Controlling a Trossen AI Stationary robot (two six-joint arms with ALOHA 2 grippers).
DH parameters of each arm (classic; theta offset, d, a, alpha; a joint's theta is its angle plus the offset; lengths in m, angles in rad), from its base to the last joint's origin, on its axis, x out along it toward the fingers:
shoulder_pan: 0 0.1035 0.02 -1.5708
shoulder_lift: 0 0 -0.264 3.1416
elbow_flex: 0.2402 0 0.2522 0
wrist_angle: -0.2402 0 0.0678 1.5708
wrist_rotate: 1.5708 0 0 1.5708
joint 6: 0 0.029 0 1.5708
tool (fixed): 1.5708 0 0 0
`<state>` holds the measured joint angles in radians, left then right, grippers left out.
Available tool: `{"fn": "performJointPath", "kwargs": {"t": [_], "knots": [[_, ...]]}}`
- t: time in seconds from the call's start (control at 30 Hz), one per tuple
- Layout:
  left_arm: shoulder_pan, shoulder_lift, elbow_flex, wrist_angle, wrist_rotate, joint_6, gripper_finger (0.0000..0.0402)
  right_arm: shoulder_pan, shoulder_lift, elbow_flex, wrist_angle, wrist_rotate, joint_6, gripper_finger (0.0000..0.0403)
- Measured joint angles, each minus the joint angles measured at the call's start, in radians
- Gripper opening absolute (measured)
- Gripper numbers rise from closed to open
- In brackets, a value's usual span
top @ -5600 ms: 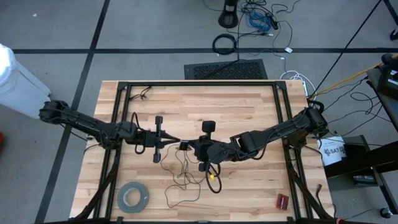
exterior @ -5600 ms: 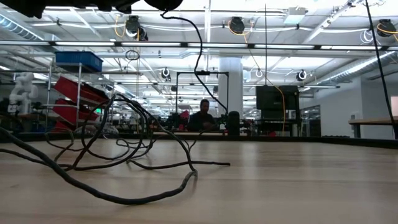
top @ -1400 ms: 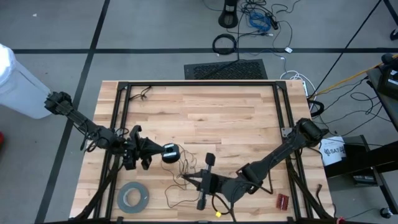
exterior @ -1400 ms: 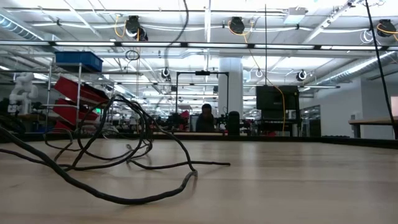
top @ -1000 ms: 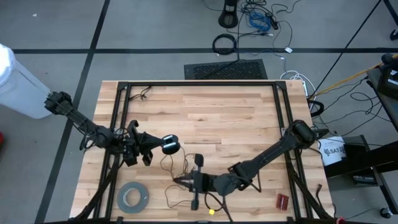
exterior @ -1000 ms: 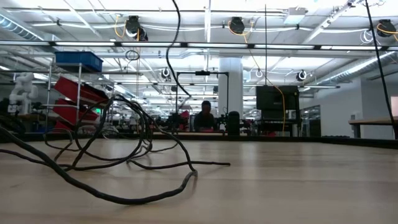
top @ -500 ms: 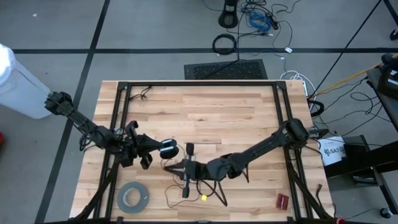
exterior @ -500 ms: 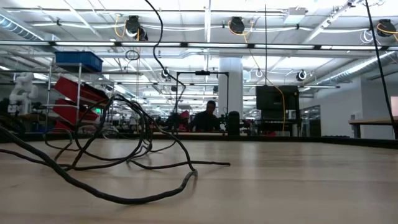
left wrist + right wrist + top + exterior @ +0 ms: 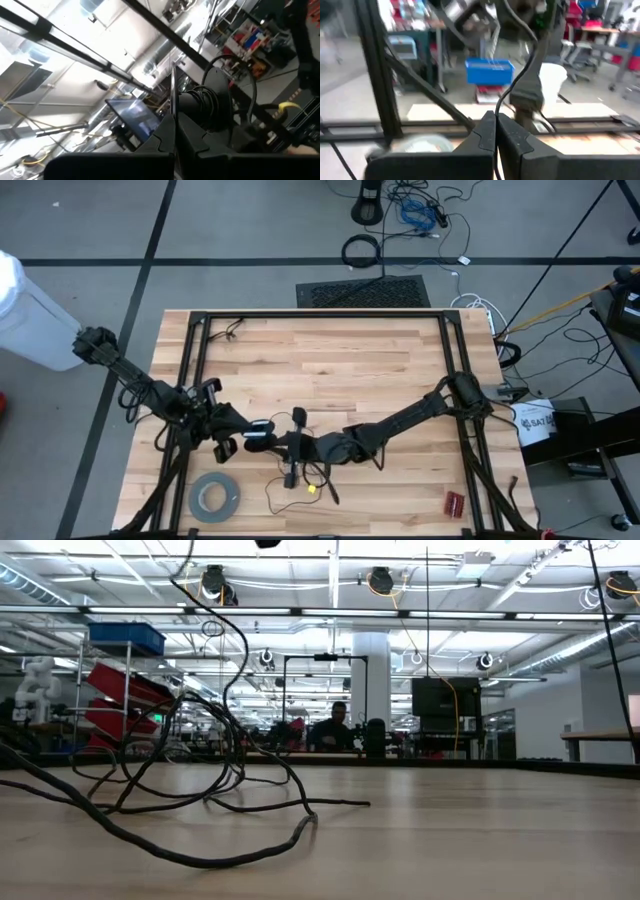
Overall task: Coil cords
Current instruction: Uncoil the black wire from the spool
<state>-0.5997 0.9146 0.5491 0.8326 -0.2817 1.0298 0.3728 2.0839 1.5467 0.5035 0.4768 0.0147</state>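
Black disc (image 9: 257,430) sits pinched in the closed left gripper (image 9: 250,433), prob. as spool; closed right gripper (image 9: 278,444) w/ thin wire (image 9: 330,492) alongside to wind.

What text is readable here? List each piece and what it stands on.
"SAT": start of a label on the white bag off the table's right edge; the rest is too small.
Nothing else reads: any marks on the red item and the far screen are too blurred.
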Motion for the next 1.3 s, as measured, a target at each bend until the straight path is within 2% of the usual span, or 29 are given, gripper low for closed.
{"fn": "performJointPath", "kwargs": {"t": [0.2, 0.3, 0.47, 0.63, 0.73, 0.9, 1.13, 1.2, 1.3], "knots": [[-0.045, -0.015, 0.0, -0.002, -0.015, 0.001, 0.0001, 0.057, -0.135, 0.0, -0.346, 0.221, 0.054, 0.0], [-0.067, -0.023, 0.0, -0.031, -0.104, 0.028, 0.0001, 0.098, -0.217, 0.0, -0.515, 0.286, 0.103, 0.0], [-0.076, -0.036, 0.0, -0.122, -0.351, 0.133, 0.0001, 0.164, -0.334, 0.0, -0.74, 0.268, 0.218, 0.0], [-0.076, -0.045, 0.0, -0.149, -0.46, 0.138, 0.0001, 0.23, -0.395, 0.0, -0.954, 0.248, 0.327, 0.0], [-0.074, -0.045, 0.0, -0.163, -0.501, 0.178, 0.0001, 0.262, -0.409, 0.0, -1.037, 0.246, 0.377, 0.0], [-0.075, -0.044, 0.0, -0.213, -0.512, 0.183, 0.0001, 0.295, -0.419, 0.0, -1.126, 0.217, 0.481, 0.0008], [-0.075, -0.044, 0.0, -0.291, -0.513, 0.181, 0.0001, 0.304, -0.414, 0.0, -1.143, 0.052, 0.547, 0.0068], [-0.075, -0.044, 0.0, -0.297, -0.513, 0.182, 0.0001, 0.304, -0.401, 0.0, -1.141, 0.097, 0.519, 0.0087], [-0.075, -0.044, 0.0, -0.299, -0.513, 0.181, 0.0001, 0.285, -0.355, 0.0, -1.099, 0.269, 0.482, 0.0112]]}}
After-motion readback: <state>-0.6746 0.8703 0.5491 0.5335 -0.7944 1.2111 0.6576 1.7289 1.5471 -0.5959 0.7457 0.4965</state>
